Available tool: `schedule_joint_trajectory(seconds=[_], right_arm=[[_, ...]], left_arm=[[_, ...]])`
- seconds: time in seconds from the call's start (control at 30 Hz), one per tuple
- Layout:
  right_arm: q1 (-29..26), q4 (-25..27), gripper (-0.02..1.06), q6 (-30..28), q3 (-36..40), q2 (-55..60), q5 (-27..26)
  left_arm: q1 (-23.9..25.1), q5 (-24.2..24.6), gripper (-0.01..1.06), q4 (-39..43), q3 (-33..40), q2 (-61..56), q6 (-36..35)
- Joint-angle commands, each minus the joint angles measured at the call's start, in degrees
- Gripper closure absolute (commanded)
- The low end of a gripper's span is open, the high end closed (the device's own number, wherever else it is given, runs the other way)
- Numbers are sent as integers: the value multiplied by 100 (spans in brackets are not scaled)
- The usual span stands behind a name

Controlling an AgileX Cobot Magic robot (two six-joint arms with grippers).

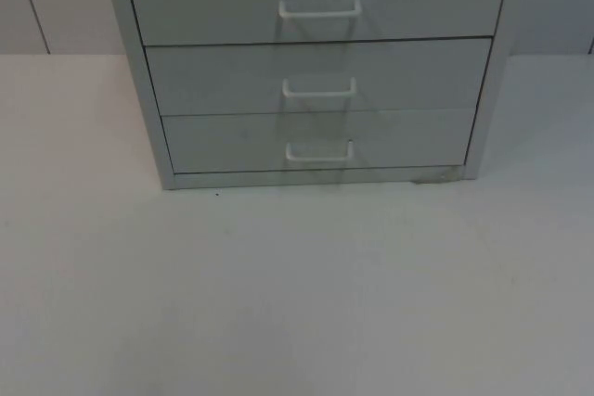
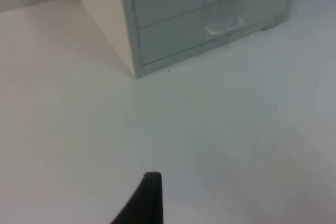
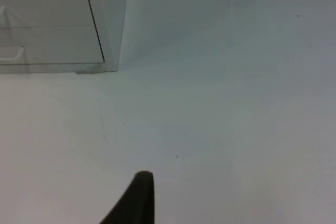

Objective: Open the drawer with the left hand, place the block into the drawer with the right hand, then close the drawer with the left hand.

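With all three drawers shut, both grippers are well short of the drawer cabinet (image 1: 316, 71), unengaged; whether their fingers are apart cannot be told.

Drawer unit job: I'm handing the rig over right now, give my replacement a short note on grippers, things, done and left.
Left gripper: above bare table, short of the drawer unit, moving. Right gripper: above the table off the unit's right front corner, waiting.
Drawer unit stands at the back of the table; all three visible drawers are shut, white handles untouched. I can't spot the block.
Done: nothing yet.
Left: open a drawer with the left arm, find the block and place it with the right, close with the left.
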Motion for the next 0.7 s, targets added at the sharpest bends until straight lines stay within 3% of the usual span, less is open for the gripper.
schedule_joint_trajectory(seconds=[0.0, 0.13, 0.43, 0.67], right_arm=[[-33, -4, -1, 0, 45, -18, -73], [-33, -4, -1, 0, 45, -18, -73], [-33, -4, -1, 0, 45, -18, -73], [-33, -4, -1, 0, 45, -18, -73]], left_arm=[[276, -23, 0, -55, 29, -11, 8], [1174, -23, 0, -55, 29, -11, 8], [2202, -23, 0, -55, 29, -11, 8], [2729, -23, 0, -55, 29, -11, 8]])
